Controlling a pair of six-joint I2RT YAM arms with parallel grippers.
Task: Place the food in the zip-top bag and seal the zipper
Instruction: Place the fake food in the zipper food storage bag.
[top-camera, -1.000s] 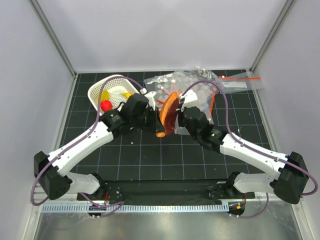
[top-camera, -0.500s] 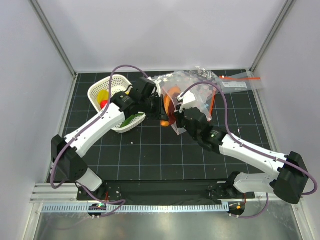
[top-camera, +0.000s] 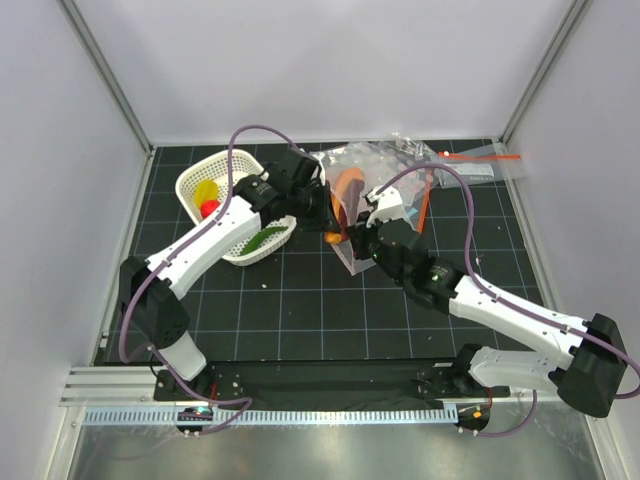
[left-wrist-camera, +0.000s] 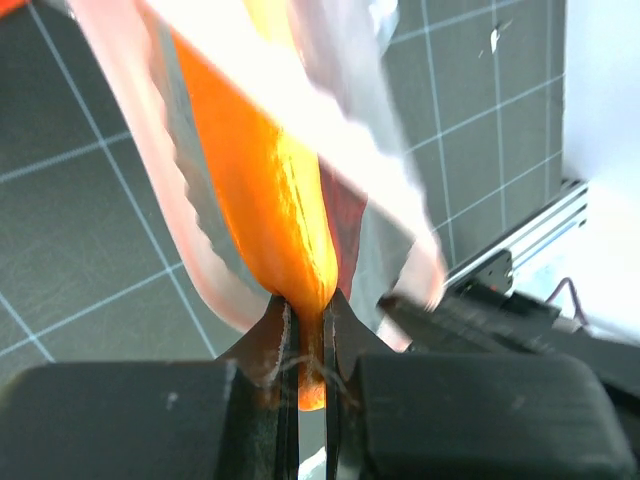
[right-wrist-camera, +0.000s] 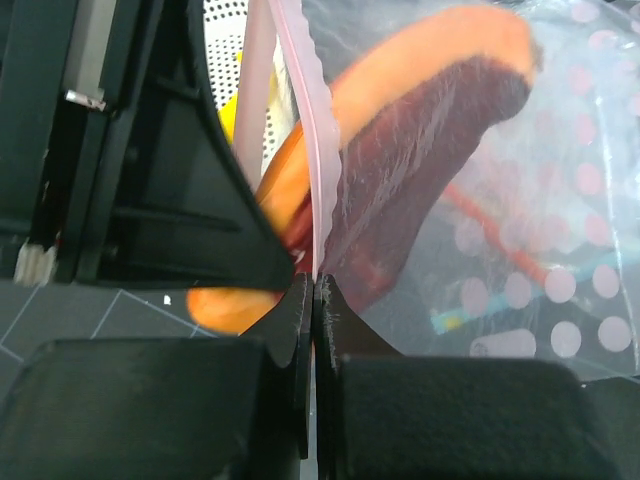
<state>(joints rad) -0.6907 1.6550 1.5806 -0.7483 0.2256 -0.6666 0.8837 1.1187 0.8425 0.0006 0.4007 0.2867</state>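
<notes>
My left gripper (top-camera: 322, 212) is shut on the end of the orange-brown hot dog (left-wrist-camera: 262, 180), whose far part sits inside the mouth of the clear zip-top bag (top-camera: 385, 175). My right gripper (top-camera: 358, 240) is shut on the bag's edge by its pink zipper strip (right-wrist-camera: 297, 110) and holds the mouth up. The hot dog shows through the plastic in the right wrist view (right-wrist-camera: 420, 120). In the white basket (top-camera: 192, 185) lie the yellow banana (top-camera: 206, 192), the red berry piece (top-camera: 210, 208) and a green bit (top-camera: 262, 240). The egg is out of view.
A second flat clear bag (top-camera: 480, 165) with a red strip lies at the back right. The basket stands upright at the left. Grey walls close in the black gridded mat (top-camera: 300, 300) on three sides.
My left gripper has moved up and right from beside the basket, pushing the hot dog further into the bag. The right gripper has kept hold of the bag's edge and shifted slightly.
</notes>
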